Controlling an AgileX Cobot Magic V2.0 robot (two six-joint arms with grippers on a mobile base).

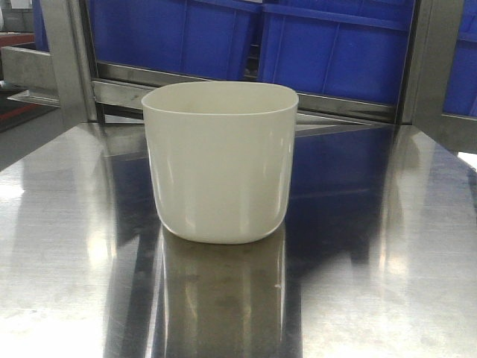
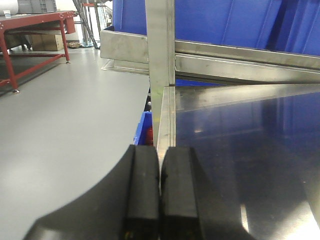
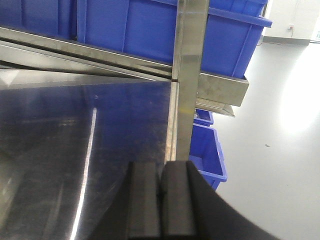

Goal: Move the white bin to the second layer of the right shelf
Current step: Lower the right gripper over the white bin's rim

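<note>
Here the left end effector (image 2: 160, 197) has its black fingers (image 2: 142, 190) pressed together with nothing between them, at the left edge of the steel desk (image 2: 240, 150). Just ahead of it rises a steel upright (image 2: 161, 45), and the desk spreads to its right. The right end effector (image 3: 160, 200) is likewise closed on nothing, with the desk lying to its left. Between the two, on that desk, the white bin (image 1: 220, 160) stands upright, mouth up, seen only from the front. Beyond it, behind a steel rail (image 1: 350, 106), sit blue crates (image 1: 335, 45).
</note>
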